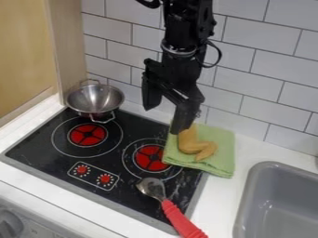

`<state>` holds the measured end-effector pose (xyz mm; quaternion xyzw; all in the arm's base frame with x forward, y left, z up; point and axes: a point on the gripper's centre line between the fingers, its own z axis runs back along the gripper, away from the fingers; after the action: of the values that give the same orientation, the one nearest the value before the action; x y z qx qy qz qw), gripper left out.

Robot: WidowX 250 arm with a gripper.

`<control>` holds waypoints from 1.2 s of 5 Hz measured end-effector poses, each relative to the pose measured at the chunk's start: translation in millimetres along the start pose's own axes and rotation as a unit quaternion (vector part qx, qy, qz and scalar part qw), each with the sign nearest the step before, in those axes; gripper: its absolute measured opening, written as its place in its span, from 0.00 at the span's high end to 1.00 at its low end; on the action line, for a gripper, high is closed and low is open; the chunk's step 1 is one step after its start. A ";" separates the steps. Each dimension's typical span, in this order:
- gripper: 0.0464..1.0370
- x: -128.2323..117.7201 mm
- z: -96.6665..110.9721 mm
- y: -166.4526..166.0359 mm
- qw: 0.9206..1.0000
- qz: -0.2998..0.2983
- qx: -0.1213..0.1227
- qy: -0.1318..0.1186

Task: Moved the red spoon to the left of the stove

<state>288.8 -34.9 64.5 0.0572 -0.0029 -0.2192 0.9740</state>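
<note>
White square-edged wall tiles [251, 76] stand behind the white surface [220, 204]. On it is a flat black stove [118, 153] with red rings. Your black gripper [164, 120] hangs over the back of it, with its jaws spread apart. Your silver spoon with a red handle [180, 219] lies at the front right of the stove, and its handle sticks out past the edge. A round silver metal pot [95, 99] sits at the back left. A curvy orange-brown toy [197, 147] lies on a folded green cloth [222, 158].

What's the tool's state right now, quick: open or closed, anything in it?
Tool: open, its fingers spread apart, holding nothing.
</note>
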 end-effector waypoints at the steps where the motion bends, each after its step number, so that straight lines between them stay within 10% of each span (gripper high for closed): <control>1: 0.04 -14.6 -13.9 -6.9 0.999 0.006 -0.010 0.030; 2: 0.04 -39.3 -17.4 -20.6 0.990 0.128 -0.024 0.046; 3: 0.04 -56.6 -13.6 -32.7 0.964 0.259 -0.014 0.061; 5: 0.04 -68.9 -25.7 -69.3 0.871 0.471 -0.005 0.144; 6: 0.04 -64.6 -27.3 -80.5 0.849 0.514 0.010 0.123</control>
<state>196.9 -76.6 29.6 0.0835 0.0855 0.3218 0.9392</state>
